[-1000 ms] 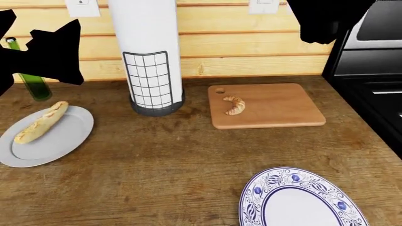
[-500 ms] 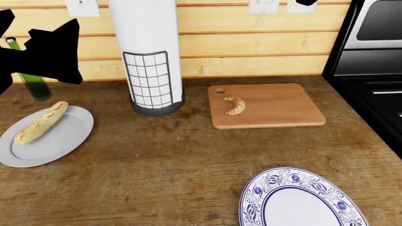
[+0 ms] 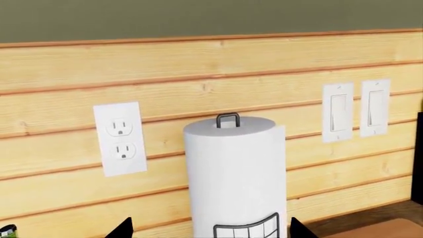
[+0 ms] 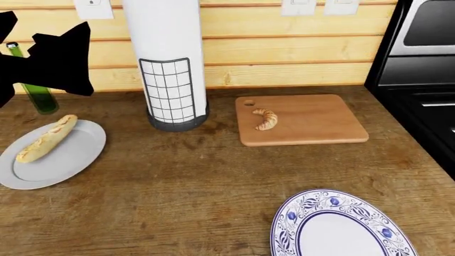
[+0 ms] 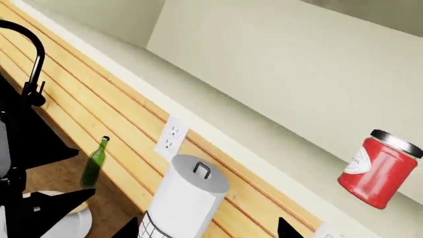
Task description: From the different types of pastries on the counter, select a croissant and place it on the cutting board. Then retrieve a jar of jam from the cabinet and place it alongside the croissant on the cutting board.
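The croissant (image 4: 266, 119) lies on the cutting board (image 4: 313, 120), at the upper middle of the head view, right of the paper towel roll (image 4: 165, 58). The baguette (image 4: 46, 137) rests on a grey plate (image 4: 67, 160) at the left of the desk (image 4: 178, 186). In the right wrist view the jar of jam (image 5: 379, 169) stands at the right edge of the frame, on a pale shelf. The left arm (image 4: 50, 58) is a dark shape at upper left; I cannot tell how its jaws stand. The right jaws show only dark tips, not clear.
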